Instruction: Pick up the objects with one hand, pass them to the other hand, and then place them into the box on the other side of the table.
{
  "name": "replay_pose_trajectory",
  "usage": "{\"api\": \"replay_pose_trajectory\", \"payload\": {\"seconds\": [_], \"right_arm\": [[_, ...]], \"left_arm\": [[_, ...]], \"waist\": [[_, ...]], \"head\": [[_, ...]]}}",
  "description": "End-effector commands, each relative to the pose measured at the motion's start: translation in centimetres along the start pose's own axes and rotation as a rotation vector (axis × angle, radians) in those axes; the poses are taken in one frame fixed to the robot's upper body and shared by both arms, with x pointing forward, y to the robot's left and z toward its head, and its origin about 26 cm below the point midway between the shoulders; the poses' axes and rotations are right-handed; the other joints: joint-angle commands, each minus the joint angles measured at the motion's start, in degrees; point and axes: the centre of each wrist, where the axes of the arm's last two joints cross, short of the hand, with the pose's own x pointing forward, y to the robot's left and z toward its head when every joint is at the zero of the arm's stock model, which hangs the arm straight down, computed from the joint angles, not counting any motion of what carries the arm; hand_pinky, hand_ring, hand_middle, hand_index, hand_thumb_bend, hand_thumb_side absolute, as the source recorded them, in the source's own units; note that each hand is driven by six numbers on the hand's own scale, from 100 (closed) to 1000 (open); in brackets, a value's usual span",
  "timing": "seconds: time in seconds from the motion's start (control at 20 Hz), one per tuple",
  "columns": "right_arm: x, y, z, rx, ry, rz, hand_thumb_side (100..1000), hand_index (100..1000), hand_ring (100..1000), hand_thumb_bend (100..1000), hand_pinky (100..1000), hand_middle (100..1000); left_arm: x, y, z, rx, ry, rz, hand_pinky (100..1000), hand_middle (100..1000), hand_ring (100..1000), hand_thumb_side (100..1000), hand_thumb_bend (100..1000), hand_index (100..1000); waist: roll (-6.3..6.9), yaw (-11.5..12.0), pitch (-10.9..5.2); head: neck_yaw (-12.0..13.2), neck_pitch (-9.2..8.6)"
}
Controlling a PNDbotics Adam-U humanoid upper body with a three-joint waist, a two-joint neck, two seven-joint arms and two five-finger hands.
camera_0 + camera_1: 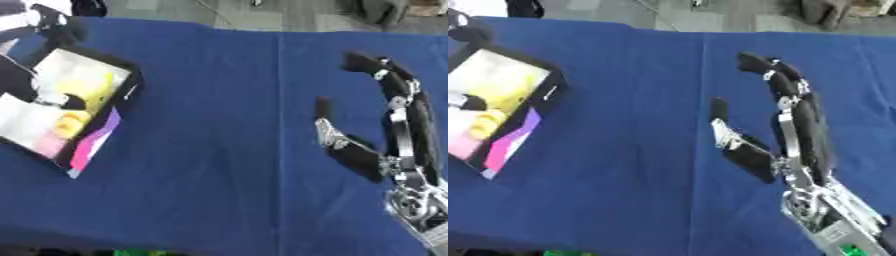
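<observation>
Box (127, 75) sits at about nine o'clock on the blue tabletop (219, 150), dark-rimmed, tilted, with a pale lining. Inside it lie yellow shapes (92, 92) and something pink (87, 150) toward its near edge; what they are cannot be made out. The left hand (48, 97) reaches high over the box from the ten o'clock corner, dark against the lining, but whether its fingers are spread or pinching cannot be told. The right hand (785, 120) hovers at three o'clock, well apart from the box, fingers curled in an open C, thumb out, holding nothing. No loose object shows on the cloth between the two. Judging from this, the hand-over is finished and placing is under way or just ending; any items left to move lie out of view.
</observation>
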Motion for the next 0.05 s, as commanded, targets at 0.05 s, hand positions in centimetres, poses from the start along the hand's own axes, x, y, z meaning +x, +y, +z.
{"api": "replay_pose_trajectory", "payload": {"seconds": [0.05], "right_arm": [[-1.16,-3.08,-0.56,0.177,0.085,0.066,265,825,744,181,807,681]], "left_arm": [[0.01,1.15,1.23,-0.046,0.061,-0.087,864,771,826,100,700,823]], "waist": [[0.31,-0.19,-1.63]], "head": [[0.37,0.42]]}}
